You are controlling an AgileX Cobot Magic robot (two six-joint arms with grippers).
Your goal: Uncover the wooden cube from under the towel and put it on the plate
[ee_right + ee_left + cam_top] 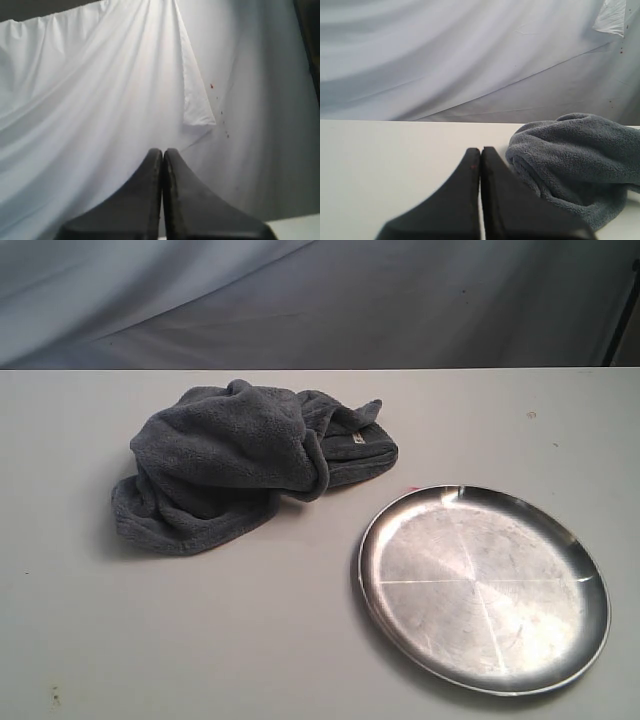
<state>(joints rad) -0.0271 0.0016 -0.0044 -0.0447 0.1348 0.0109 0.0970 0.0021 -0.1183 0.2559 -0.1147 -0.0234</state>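
Note:
A dark grey fluffy towel point(235, 462) lies bunched on the white table, left of centre, with a small label at its right edge. The wooden cube is hidden. The round silver plate point(560, 640) sits empty at the front right. Neither gripper shows in the exterior view. In the left wrist view my left gripper point(480, 151) is shut on nothing, well above the table, with the towel point(580, 160) farther off, ahead and to the right. My right gripper point(163, 151) is shut and empty, facing the white backdrop.
The white table point(150, 640) runs across the whole exterior view. A draped white cloth backdrop point(300, 300) hangs behind its far edge. A dark upright strip point(622, 300) stands at the far right.

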